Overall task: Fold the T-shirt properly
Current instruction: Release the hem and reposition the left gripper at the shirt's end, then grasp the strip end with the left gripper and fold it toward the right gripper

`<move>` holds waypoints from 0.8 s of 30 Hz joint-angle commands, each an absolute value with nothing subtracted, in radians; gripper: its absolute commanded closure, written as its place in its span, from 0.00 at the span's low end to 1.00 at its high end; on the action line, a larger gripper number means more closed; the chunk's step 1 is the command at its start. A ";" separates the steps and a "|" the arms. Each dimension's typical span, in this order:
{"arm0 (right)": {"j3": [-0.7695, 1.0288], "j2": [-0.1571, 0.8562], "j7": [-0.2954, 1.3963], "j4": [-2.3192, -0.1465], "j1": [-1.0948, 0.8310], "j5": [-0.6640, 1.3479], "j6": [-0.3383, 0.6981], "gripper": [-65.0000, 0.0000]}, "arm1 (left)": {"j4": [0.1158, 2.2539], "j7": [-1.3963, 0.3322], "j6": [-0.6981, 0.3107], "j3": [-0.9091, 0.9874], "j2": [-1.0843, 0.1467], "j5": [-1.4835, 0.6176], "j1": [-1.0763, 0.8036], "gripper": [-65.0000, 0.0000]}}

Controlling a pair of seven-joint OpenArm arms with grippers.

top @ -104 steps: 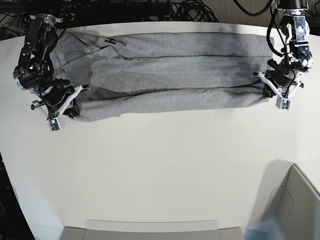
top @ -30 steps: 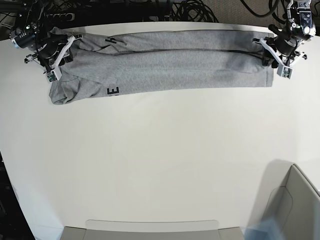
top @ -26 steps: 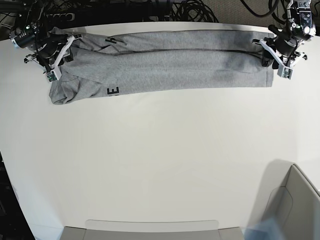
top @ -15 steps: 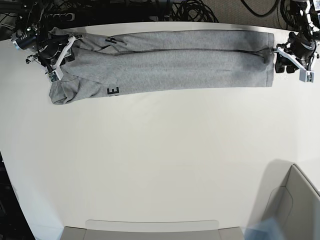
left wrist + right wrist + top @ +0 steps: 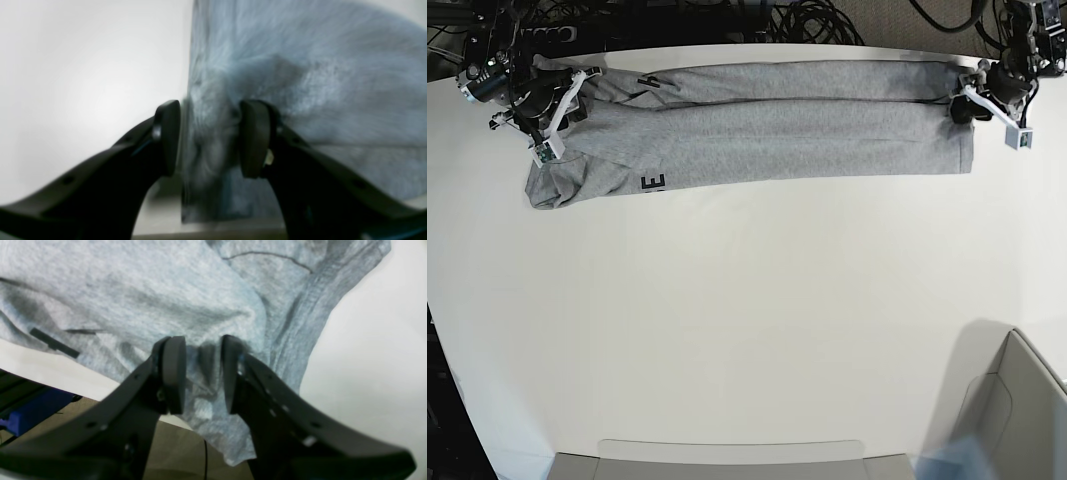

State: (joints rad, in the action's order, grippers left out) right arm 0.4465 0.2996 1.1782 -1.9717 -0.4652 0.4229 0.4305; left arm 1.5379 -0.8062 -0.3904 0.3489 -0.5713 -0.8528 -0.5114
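Observation:
The heather-grey T-shirt (image 5: 767,125) lies folded into a long band along the table's far edge, with a black letter showing on its near left part. My left gripper (image 5: 961,106) is at the band's right end. In the left wrist view (image 5: 208,138) its jaws stand apart astride the shirt's (image 5: 300,76) edge; that view is blurred. My right gripper (image 5: 555,102) is on the band's left end. In the right wrist view (image 5: 202,373) it is part open, with a fold of shirt (image 5: 166,296) between its jaws.
A grey bin (image 5: 1017,405) stands at the near right and a flat grey tray (image 5: 727,455) at the near edge. Cables (image 5: 812,20) lie behind the table's far edge, close to both grippers.
Both grippers carried the shirt's near edge up to the far side. The left gripper then moved right, off the shirt, and has come back to its right end. The right gripper barely moved after that carry.

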 commanded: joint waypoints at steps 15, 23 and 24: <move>0.453 0.314 1.165 -1.983 -0.456 0.430 0.443 0.70 | 1.426 -0.858 -0.616 0.291 -0.604 -0.862 -0.467 0.77; 0.458 0.311 1.165 -1.983 -0.441 0.430 0.443 0.70 | 1.408 -0.877 -0.647 0.300 -0.605 -0.855 -0.421 1.00; 0.455 0.308 1.165 -1.983 -0.435 0.430 0.443 0.70 | 1.382 -0.877 -0.647 0.325 -0.605 -0.848 -0.400 1.00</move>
State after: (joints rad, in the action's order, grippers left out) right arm 0.4492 0.2951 1.1786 -1.9697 -0.4431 0.4221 0.4309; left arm 1.3838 -0.8635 -0.6647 0.3161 -0.5949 -0.8806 -0.4034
